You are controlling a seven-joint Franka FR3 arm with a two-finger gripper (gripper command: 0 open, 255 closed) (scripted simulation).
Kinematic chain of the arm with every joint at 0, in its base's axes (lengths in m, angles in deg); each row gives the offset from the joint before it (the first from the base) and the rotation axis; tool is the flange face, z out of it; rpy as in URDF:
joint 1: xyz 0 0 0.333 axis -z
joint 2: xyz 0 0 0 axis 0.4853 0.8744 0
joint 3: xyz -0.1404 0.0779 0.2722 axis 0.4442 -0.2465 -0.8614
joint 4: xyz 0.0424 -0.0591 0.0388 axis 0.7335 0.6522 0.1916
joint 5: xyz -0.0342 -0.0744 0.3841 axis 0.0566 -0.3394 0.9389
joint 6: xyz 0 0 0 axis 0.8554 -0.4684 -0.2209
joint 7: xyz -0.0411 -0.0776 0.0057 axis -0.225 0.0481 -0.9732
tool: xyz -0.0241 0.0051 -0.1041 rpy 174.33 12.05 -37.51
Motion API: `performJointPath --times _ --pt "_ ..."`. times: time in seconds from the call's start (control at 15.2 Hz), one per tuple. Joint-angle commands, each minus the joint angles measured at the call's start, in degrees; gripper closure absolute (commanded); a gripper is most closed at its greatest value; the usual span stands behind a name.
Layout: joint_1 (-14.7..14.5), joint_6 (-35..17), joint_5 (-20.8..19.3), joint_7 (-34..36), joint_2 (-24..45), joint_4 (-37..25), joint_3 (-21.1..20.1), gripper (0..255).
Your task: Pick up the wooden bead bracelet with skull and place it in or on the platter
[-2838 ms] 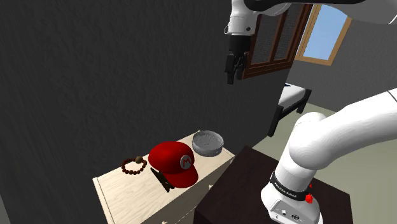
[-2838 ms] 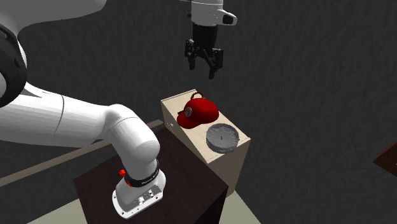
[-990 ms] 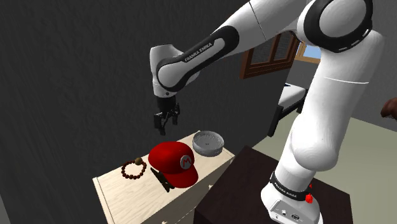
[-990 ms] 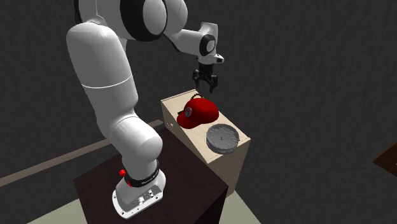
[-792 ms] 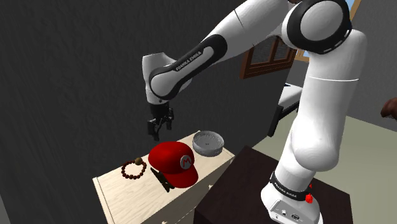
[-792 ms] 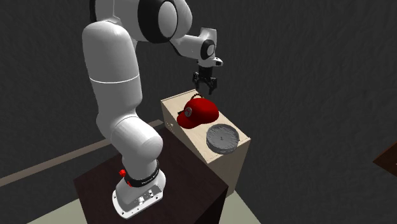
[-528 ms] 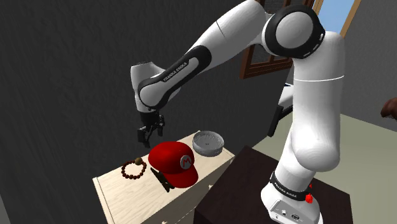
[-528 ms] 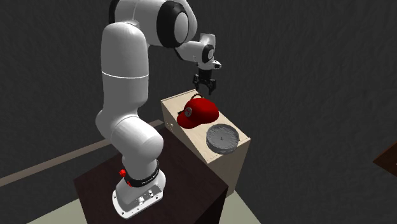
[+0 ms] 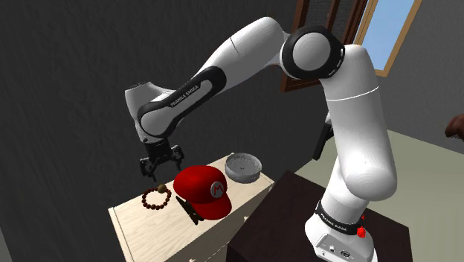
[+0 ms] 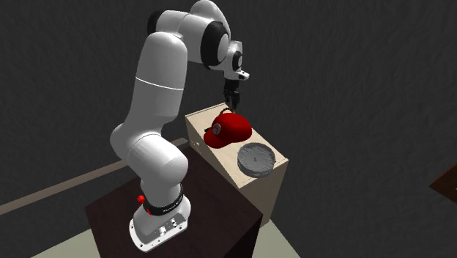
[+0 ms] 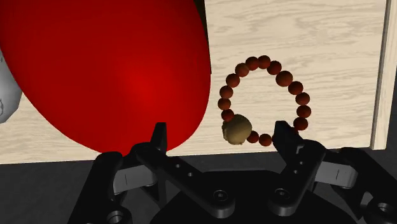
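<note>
A bracelet (image 9: 157, 196) of dark brown beads with one tan skull bead (image 11: 236, 130) lies flat on the light wooden cabinet top (image 9: 132, 223), at the shoulder view's left of a red cap (image 9: 202, 190). The grey round platter (image 9: 243, 167) sits at the cabinet's other end, past the cap. My gripper (image 9: 158, 170) hangs open just above the bracelet, not touching it. In the wrist view the gripper (image 11: 219, 130) has its fingers spread, the skull bead lies between them below, and the bracelet (image 11: 284, 78) sits close beside the cap (image 11: 114, 70).
The red cap (image 10: 228, 127) fills the middle of the narrow cabinet (image 10: 264, 187), between bracelet and platter (image 10: 255, 158). A dark stand (image 9: 297, 216) carries the arm's base beside the cabinet. A dark wall runs behind; a window (image 9: 372, 37) is at the upper right.
The arm has swung down and toward the shoulder view's left, from high above the platter end, over the cap, to just above the bracelet. The gripper stays open.
</note>
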Motion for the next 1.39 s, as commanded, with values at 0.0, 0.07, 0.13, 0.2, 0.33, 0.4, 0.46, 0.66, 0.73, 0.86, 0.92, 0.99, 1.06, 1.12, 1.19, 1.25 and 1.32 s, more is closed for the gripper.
performJointPath --times 0.0,0.07,0.13,0.2,0.33,0.4,0.46,0.66,0.73,0.86,0.92,0.99,1.06,1.12,1.19,1.25,1.32 --pt "0.0 0.0 0.0 0.0 0.0 0.0 0.0 0" --pt "0.7 0.1 -0.4 0.3 0.1 0.0 -0.7 0" --pt "0.1 -2.7 -1.1 1.2 0.7 0.6 -1.0 0" --pt "-0.6 -5.4 -1.8 2.1 1.3 1.1 -1.0 0" --pt "-2.2 -10.6 -3.4 4.1 2.7 1.6 -0.9 0" --pt "-3.0 -13.1 -4.4 5.2 3.5 1.7 -0.7 0" --pt "-4.0 -15.5 -5.4 6.4 4.4 1.7 -0.5 0" --pt "-6.3 -20.6 -7.7 9.0 6.5 1.2 0.4 0" --pt "-6.4 -21.0 -8.0 9.2 7.1 1.1 0.6 0" --pt "-6.7 -21.9 -8.4 9.4 8.3 0.8 1.0 0" --pt "-6.8 -22.4 -8.6 9.6 9.0 0.6 1.2 0" --pt "-6.9 -22.8 -8.8 9.7 9.6 0.4 1.4 0" --pt "-7.1 -23.2 -9.0 9.8 10.2 0.2 1.6 0" --pt "-7.3 -23.9 -9.3 10.0 11.2 -0.1 1.9 0" --pt "-7.3 -23.9 -9.3 10.0 11.2 -0.1 1.9 0" --pt "-7.3 -23.9 -9.3 10.0 11.2 -0.1 1.9 0" --pt "-7.3 -23.9 -9.3 10.0 11.2 -0.1 1.9 0"
